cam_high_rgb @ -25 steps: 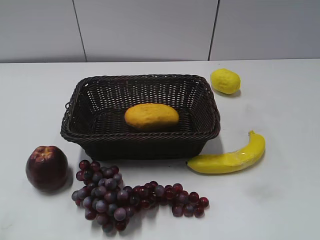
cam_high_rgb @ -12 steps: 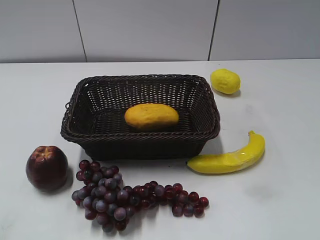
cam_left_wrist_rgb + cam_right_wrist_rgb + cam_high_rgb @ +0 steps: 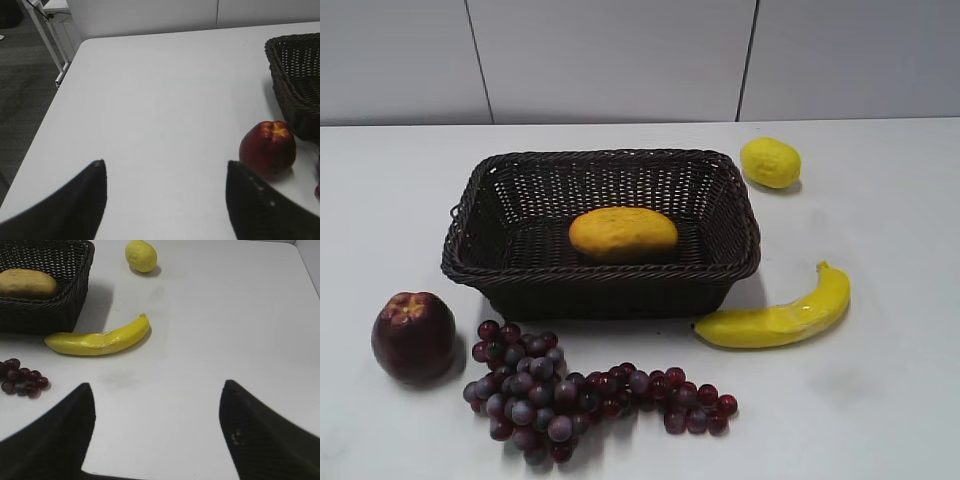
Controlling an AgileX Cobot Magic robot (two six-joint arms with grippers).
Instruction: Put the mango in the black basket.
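Note:
The mango (image 3: 623,233), an oval yellow-orange fruit, lies inside the black basket (image 3: 480,188) on its floor, near the middle. It also shows in the right wrist view (image 3: 26,282) inside the basket (image 3: 75,295). The basket's corner shows at the right of the left wrist view (image 3: 295,90). My left gripper (image 3: 165,170) is open and empty over bare table left of the apple. My right gripper (image 3: 156,387) is open and empty over bare table, nearer than the banana. Neither gripper shows in the exterior view.
A dark red apple (image 3: 413,336) (image 3: 267,148) and a bunch of purple grapes (image 3: 560,395) lie in front of the basket. A banana (image 3: 780,315) (image 3: 97,340) lies to its front right and a lemon (image 3: 770,162) (image 3: 141,255) behind right. The table's left edge (image 3: 55,100) is near.

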